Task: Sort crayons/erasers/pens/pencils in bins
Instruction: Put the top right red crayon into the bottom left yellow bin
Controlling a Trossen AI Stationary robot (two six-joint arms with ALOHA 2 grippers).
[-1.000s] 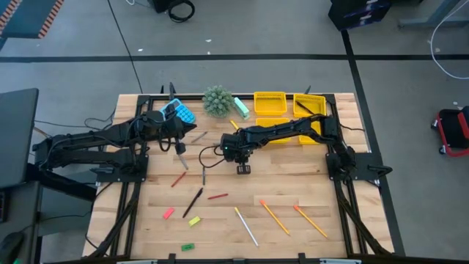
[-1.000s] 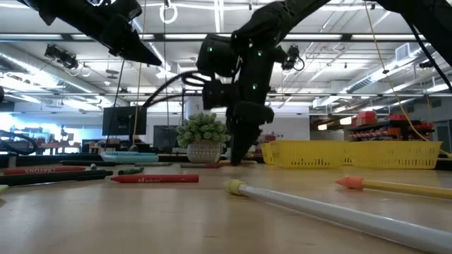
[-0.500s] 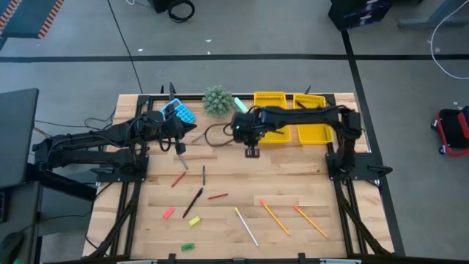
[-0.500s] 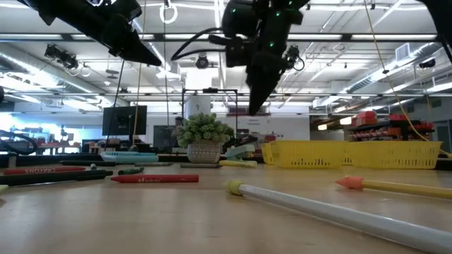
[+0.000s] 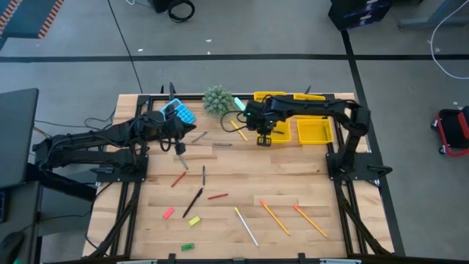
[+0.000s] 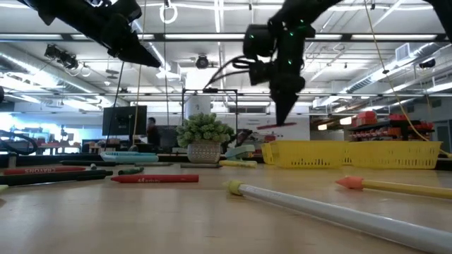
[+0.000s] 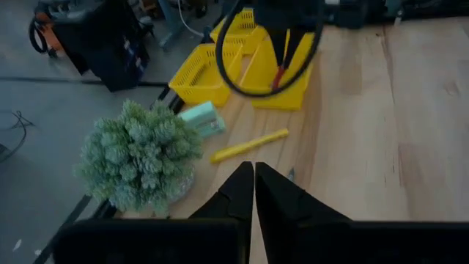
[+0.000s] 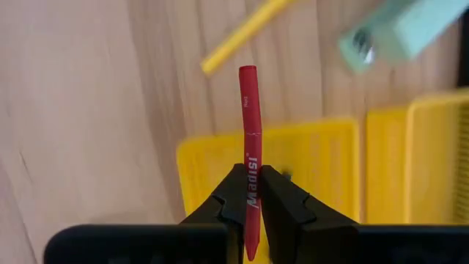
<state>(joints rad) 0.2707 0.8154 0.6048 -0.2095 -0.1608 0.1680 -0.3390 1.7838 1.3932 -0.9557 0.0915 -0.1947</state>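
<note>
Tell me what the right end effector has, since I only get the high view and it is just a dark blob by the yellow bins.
Observer: The right end effector is shut on a red crayon, gripped toward one end so most of it sticks out ahead of the fingers.
Operator: Is it over a bin yet?
Observer: In the right wrist view a yellow bin lies directly behind the crayon, with bare wood past its tip.
Operator: How high is it?
Observer: In the low view the crayon hangs well above the bin rims, nothing touching.
Operator: And the left side?
Observer: The left end effector looks shut and empty, facing the potted plant.
</note>
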